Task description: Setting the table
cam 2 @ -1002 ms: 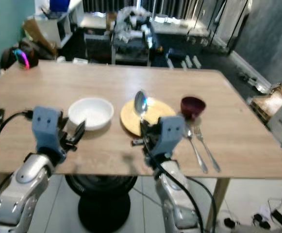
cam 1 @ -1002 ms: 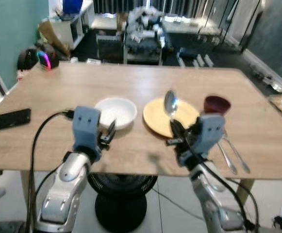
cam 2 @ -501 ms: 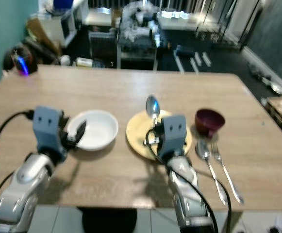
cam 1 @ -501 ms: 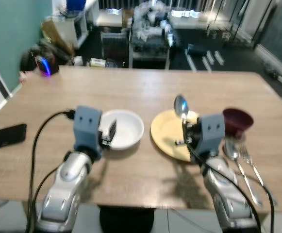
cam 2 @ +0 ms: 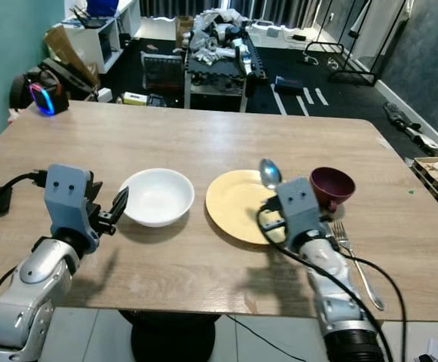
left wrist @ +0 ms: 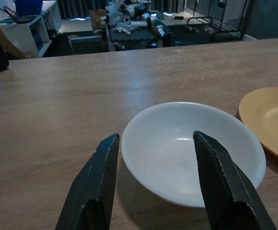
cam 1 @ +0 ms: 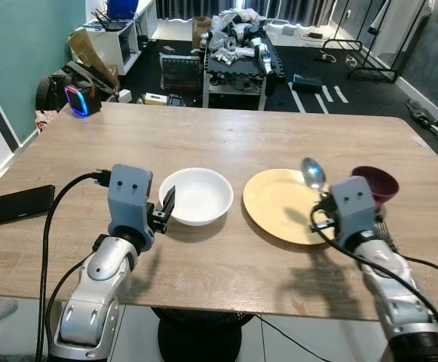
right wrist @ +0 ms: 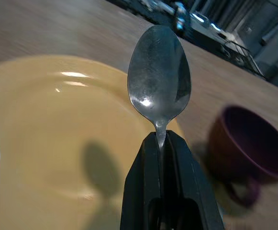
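Fork (cam 2: 358,260) beside maroon cup (cam 2: 332,185), right of yellow plate (cam 2: 237,207).

The left gripper (left wrist: 150,187) is held low and level, its two black fingers (left wrist: 93,184) spread wide apart and nothing gripped between them. The right gripper (right wrist: 160,143) is raised on a bent silver arm, its fingers pressed together on a spoon (right wrist: 159,86) pointing upward.

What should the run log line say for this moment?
right claw: shut on spoon, over yellow plate | left claw: open, at white bowl | fork: beside plate
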Motion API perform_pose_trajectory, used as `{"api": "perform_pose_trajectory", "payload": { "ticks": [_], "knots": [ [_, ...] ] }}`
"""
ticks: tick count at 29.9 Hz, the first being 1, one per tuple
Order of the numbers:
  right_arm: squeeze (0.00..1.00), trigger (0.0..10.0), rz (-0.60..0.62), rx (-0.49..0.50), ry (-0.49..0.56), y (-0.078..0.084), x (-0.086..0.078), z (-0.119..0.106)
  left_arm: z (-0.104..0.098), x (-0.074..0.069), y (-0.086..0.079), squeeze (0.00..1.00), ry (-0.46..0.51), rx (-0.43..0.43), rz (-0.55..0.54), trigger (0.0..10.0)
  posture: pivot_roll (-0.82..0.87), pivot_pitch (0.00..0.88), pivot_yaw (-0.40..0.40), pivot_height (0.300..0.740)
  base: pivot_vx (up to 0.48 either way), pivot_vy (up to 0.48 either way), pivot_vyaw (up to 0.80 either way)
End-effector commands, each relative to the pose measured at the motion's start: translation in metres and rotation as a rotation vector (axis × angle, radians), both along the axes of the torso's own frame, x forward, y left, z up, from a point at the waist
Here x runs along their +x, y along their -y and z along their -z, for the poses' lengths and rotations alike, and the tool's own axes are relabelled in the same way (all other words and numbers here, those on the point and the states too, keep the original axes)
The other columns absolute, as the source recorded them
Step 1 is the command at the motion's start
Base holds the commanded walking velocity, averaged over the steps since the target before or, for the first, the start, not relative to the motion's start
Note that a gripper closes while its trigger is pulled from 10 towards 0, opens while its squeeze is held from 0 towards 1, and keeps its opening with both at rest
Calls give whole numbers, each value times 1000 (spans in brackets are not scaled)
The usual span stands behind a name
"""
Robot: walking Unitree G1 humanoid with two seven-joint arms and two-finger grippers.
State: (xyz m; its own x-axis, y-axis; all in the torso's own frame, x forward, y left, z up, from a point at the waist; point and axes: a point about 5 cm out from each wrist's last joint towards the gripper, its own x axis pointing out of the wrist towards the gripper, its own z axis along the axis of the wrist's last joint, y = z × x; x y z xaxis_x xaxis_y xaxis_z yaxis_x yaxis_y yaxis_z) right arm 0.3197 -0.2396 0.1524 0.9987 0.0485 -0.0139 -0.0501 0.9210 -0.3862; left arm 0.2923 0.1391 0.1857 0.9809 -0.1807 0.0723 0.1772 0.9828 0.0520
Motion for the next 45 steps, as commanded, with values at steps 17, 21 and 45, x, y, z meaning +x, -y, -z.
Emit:
{"api": "perform_pose_trajectory", "payload": {
  "ticks": [17, 21, 45],
  "knots": [
    [0, 10000, 175, 50, -121, 61, -43, 42, 1, 1, 1, 0, -16, 12, 27, 10000, 2, 0, 74, 740, 0, 0, 0],
    [0, 10000, 157, 34, -125, 63, -46, 42, 1, 1, 2, 0, -16, 12, 32, 10000, -1, 0, 76, 740, 0, 0, 0],
    [0, 10000, 190, 274, 118, 65, -40, 2, 1, 1, 4, 0, -18, 5, 40, 10000, -9, 0, 77, 740, 0, 0, 0]
  ]
}}
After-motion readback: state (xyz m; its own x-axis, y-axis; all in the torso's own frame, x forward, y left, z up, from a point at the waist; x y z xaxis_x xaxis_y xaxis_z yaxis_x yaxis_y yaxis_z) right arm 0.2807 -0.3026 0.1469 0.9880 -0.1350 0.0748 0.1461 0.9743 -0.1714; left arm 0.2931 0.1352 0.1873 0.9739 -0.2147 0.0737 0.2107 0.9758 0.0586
